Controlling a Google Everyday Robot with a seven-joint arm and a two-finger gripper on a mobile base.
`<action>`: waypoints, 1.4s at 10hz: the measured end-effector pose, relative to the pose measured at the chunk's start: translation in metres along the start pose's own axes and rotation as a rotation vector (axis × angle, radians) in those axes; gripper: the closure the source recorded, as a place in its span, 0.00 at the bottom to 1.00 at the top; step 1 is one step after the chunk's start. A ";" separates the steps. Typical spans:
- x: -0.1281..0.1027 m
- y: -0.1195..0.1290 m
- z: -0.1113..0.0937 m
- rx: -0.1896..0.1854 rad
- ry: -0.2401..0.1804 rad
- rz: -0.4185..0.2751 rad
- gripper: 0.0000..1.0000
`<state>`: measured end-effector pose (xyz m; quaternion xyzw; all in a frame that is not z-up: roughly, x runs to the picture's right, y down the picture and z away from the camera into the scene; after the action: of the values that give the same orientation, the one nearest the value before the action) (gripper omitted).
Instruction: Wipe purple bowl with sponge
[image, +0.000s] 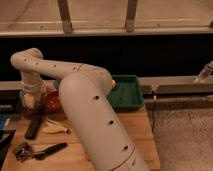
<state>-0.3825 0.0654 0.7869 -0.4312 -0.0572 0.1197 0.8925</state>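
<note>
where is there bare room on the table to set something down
Bare table in front of the green tray, right of the arm. Left end is crowded: gripper with sponge at purple bowl, red-orange bowl, black tool.

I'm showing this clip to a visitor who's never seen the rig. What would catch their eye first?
The bulky white arm fills the middle, bending back to the left. There its claw, down over the purple bowl, is shut on the pale yellow sponge. A green tray sits at the back right corner of the table.
</note>
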 end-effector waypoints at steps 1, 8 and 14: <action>0.002 -0.002 0.000 0.004 0.002 0.004 1.00; 0.002 -0.018 0.033 0.099 -0.089 0.045 1.00; -0.020 -0.038 0.005 0.202 0.033 0.048 1.00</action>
<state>-0.3969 0.0407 0.8197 -0.3420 -0.0199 0.1389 0.9292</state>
